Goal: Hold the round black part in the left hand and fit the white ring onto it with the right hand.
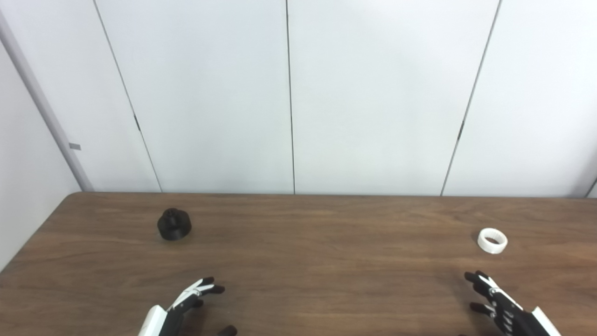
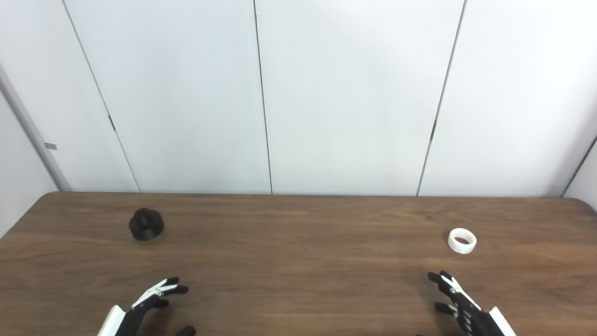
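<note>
Black part point(image 1: 174, 224) sits far-left on table point(image 1: 298, 261), white ring point(image 1: 492, 241) far-right, just beyond my right hand point(image 1: 494, 303). Both hands empty, fingers spread; left hand point(image 1: 186, 305) partly cropped, probably open. Risk: ring rolls or skids when pinched; part's knob top may slip.

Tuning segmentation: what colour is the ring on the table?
White ring, clearest in the left eye view.

Brown wood-grain desk point(image 1: 298, 261) fills the lower half of both views, rounded corner at far left, far edge running straight across. Behind it a white panelled wall point(image 1: 373, 93) with thin dark vertical seams splitting it into panels. Grey slanted post point(image 1: 42, 107) at left, a small grey tab point(image 1: 74, 146) just beside it. Plain white side wall point(image 1: 23, 186) left of the post.
</note>
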You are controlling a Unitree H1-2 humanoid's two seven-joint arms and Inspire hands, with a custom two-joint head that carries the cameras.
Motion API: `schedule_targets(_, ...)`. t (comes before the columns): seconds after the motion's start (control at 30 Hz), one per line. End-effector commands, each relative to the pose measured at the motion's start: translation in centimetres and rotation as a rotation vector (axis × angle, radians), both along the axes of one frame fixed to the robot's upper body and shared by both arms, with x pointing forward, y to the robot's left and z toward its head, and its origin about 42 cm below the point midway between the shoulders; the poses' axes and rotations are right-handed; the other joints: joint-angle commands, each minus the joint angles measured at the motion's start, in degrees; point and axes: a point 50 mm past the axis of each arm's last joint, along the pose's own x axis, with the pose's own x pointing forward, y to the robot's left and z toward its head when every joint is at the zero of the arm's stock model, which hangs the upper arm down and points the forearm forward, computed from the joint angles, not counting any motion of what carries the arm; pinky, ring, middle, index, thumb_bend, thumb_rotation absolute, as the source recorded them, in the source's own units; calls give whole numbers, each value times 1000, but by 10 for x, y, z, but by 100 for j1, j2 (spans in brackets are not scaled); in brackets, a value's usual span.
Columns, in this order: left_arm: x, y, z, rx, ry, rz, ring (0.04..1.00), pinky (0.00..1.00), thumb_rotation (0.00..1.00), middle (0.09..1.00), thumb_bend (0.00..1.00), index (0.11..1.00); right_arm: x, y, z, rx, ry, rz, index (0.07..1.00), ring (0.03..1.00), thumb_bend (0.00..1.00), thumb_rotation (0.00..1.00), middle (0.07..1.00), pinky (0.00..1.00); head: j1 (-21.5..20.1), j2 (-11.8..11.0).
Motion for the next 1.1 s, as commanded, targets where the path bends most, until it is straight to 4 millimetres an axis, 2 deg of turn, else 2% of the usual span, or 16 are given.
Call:
schedule_targets(0.0, -13, -1, -12, 18, 39, 27, 942, 864, 419, 939, 793, 750, -2, -3, 4, -10, -2, -2, 910, 964, 569, 282, 1000, 862, 49, -36)
schedule_targets(0.03, -13, -1, -11, 25, 30, 38, 971, 925, 411, 967, 809, 747, -3, -4, 4, -11, -2, 0, 913, 967, 565, 282, 1000, 865, 49, -36)
schedule_targets(0.13, -14, 0, -4, 45, -3, 86, 997, 991, 372, 997, 830, 733, -2, -4, 4, -15, 0, -2, 912, 965, 565, 283, 1000, 862, 106, -41)
schedule_targets(0.4, -10, 15, 14, 140, -100, 224, 1000, 1000, 355, 1000, 833, 703, -1, -9, 4, -30, 10, -15, 895, 946, 599, 332, 996, 824, 212, -56)
schedule_targets(0.53, -5, 32, 23, 146, -157, 296, 1000, 1000, 342, 1000, 810, 708, -1, -10, 3, -14, 10, -10, 903, 960, 599, 331, 1000, 845, 292, -89)
schedule_targets(0.63, 1, 49, 38, 159, -222, 379, 1000, 1000, 357, 1000, 837, 700, 0, -12, 4, -16, 12, -9, 907, 960, 597, 330, 1000, 855, 403, -102)
schedule_targets(0.83, 17, 80, 84, 196, -304, 539, 1000, 1000, 319, 1000, 850, 709, 4, -14, 3, -5, 11, 0, 917, 981, 567, 304, 1000, 884, 530, -111)
schedule_targets(0.97, 33, 97, 101, 224, -278, 613, 1000, 1000, 332, 1000, 905, 702, 4, -16, 3, -12, 11, -1, 917, 982, 580, 340, 1000, 886, 675, -88)
schedule_targets(1.07, 47, 108, 112, 258, -201, 649, 1000, 1000, 356, 1000, 956, 726, 4, -18, 4, -6, 14, 1, 928, 990, 550, 320, 1000, 893, 814, -64)
